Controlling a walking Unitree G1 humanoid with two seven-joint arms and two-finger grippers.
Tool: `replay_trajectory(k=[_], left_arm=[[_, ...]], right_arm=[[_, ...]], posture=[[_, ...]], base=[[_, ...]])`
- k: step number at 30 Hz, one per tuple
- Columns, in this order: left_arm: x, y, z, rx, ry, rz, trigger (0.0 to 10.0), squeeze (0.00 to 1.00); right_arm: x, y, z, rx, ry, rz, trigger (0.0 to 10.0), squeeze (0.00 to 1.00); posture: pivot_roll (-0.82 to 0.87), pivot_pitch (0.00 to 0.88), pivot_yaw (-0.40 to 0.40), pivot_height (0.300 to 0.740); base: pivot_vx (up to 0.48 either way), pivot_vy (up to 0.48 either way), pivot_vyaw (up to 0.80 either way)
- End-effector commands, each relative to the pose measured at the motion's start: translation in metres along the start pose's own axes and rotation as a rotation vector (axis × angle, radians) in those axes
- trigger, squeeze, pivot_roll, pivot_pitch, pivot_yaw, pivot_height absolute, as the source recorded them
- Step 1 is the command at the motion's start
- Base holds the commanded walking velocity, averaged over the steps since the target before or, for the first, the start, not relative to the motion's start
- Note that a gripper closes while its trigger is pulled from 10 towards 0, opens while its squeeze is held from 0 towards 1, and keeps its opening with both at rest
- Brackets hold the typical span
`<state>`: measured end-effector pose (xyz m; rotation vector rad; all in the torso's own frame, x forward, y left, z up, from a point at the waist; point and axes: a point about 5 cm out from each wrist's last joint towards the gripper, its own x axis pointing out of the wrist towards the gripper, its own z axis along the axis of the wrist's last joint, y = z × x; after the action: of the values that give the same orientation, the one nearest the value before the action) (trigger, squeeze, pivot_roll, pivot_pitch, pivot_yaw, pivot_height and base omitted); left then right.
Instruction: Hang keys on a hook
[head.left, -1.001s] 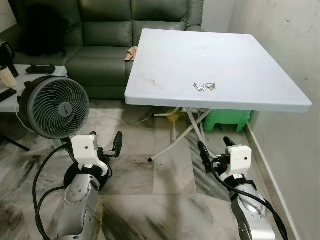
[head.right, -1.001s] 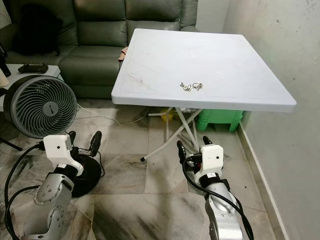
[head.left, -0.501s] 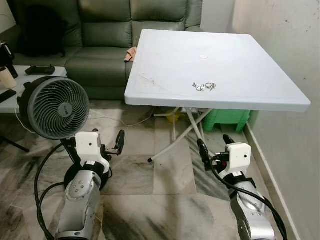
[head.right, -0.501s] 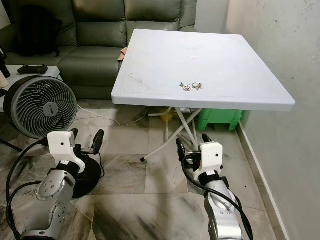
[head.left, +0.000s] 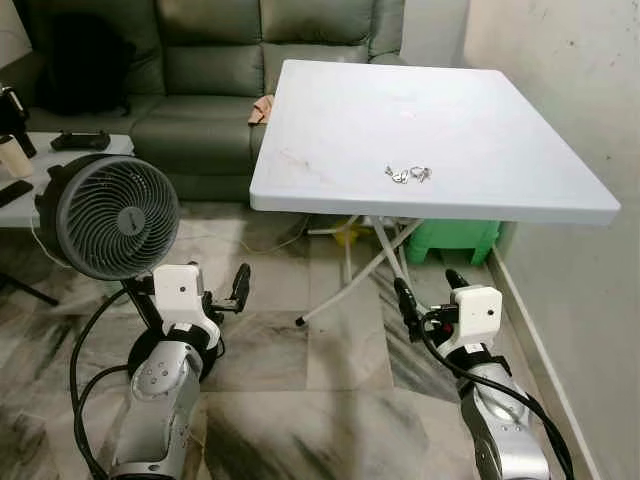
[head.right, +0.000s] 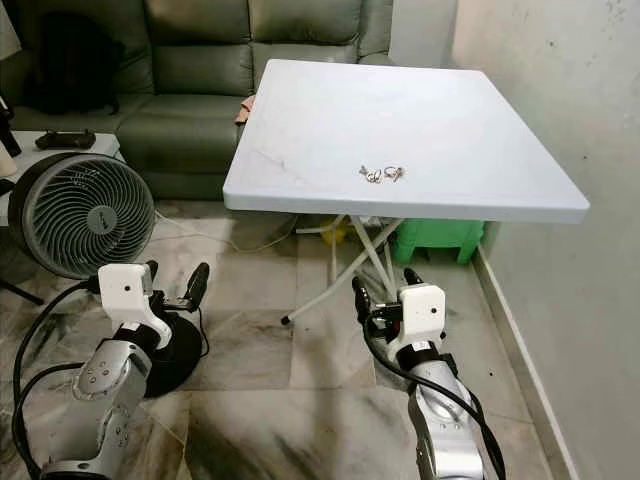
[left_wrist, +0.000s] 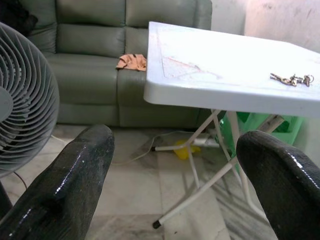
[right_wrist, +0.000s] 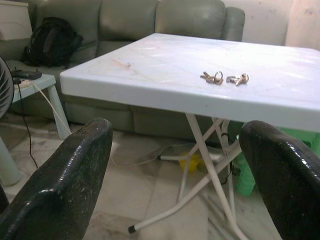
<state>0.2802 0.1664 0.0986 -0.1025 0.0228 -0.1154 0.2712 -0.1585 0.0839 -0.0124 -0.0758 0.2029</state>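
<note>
Keys (head.left: 408, 174): two small metal bunches lying side by side on the white folding table (head.left: 330, 110), near its front edge and slightly left of the middle; nothing touches them.

Left gripper (head.left: 212, 290): held a little above table-top height, short of the table's front edge, fingers spread wide, holding nothing.

Right gripper (head.left: 428, 293): a little above table-top height, short of the table's front edge, fingers likewise wide apart, holding nothing.

Left wrist view: both black fingers (left_wrist: 75, 175) frame the table's underside, its crossed legs (left_wrist: 200, 185), an orange cloth (left_wrist: 132, 62) on the green sofa (left_wrist: 90, 50) and part of the fan grille (left_wrist: 25, 100).

Right wrist view: keys seen nearer, plus a black backpack (right_wrist: 50, 42) on the sofa and a pale side table (right_wrist: 37, 82).

Head views: whole standing fan (head.left: 108, 214), green crate (head.left: 455, 240) under the table, wall on the right.
</note>
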Motion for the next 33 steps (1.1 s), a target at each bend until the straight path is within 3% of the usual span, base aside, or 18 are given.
replay_trajectory(k=[1, 33], left_arm=[[-0.0001, 0.0004, 0.0021, 0.006, -0.002, -0.006, 10.0, 0.00], [0.0045, -0.0029, 0.0042, 0.008, -0.003, -0.038, 10.0, 0.00]], right_arm=[[0.0023, 0.0013, 0.0019, 0.006, 0.000, 0.003, 10.0, 0.00], [0.0049, 0.0044, 0.0013, 0.012, -0.003, 0.014, 10.0, 0.00]], posture=[[-0.01, 0.000, -0.028, 0.740], [-0.01, 0.000, -0.018, 0.740]], base=[[0.360, 0.000, 0.00], [0.439, 0.000, 0.00]])
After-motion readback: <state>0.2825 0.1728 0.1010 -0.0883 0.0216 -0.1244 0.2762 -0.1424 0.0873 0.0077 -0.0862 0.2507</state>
